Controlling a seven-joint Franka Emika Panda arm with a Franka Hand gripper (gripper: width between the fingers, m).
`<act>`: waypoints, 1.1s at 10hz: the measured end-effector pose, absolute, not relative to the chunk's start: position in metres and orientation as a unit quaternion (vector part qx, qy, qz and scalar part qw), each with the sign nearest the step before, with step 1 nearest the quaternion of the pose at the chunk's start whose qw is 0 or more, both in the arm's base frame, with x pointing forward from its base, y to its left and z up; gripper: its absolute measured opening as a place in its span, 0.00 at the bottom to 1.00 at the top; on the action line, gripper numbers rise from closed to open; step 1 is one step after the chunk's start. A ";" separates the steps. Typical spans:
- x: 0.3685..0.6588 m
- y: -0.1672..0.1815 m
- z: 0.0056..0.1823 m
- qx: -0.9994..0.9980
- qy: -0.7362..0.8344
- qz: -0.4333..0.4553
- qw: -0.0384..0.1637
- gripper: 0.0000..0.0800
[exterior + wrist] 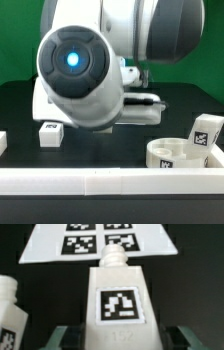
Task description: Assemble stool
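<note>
- The gripper (120, 334) is pinched on a white stool leg (119, 297): in the wrist view its two dark fingers (66, 335) sit against the leg's two flat flanks, with the tagged face between them.
- That leg is held just above the black table (185, 286), its narrow stepped peg end pointing toward the marker board (98, 242), the peg tip overlapping the board's near edge.
- A second leg (8, 314) lies just beside the held one, apart from it.
- In the exterior view the arm's body hides the grasp; the round seat (178, 155) sits near the white border rail (110, 180), with another leg (204, 133) standing on or behind it, I cannot tell which, and a small tagged piece (50, 132) nearer that view's left.
- Handling, as a judgement: the leg looks like rigid moulded plastic, light, with smooth faces that could slip under a loose pinch.
- The parallel flat flanks of the blocky body suit the fingers best; the thin peg should stay free for the seat socket.
</note>
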State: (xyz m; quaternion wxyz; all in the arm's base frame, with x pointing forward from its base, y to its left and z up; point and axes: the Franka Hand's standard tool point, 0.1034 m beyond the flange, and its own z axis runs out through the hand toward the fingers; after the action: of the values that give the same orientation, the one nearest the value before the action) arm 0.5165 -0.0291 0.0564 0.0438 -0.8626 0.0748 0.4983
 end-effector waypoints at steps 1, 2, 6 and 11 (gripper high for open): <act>0.522 -0.028 0.071 -0.865 0.091 0.492 0.037 0.42; 0.525 -0.028 0.076 -0.868 0.102 0.486 0.031 0.42; 0.554 -0.029 0.068 -0.915 0.101 0.391 0.026 0.42; 0.563 -0.001 0.100 -0.969 0.120 0.216 0.022 0.42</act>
State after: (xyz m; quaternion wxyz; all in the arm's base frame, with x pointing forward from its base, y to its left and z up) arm 0.5631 -0.0010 0.0995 0.0218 -0.9687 0.1204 0.2160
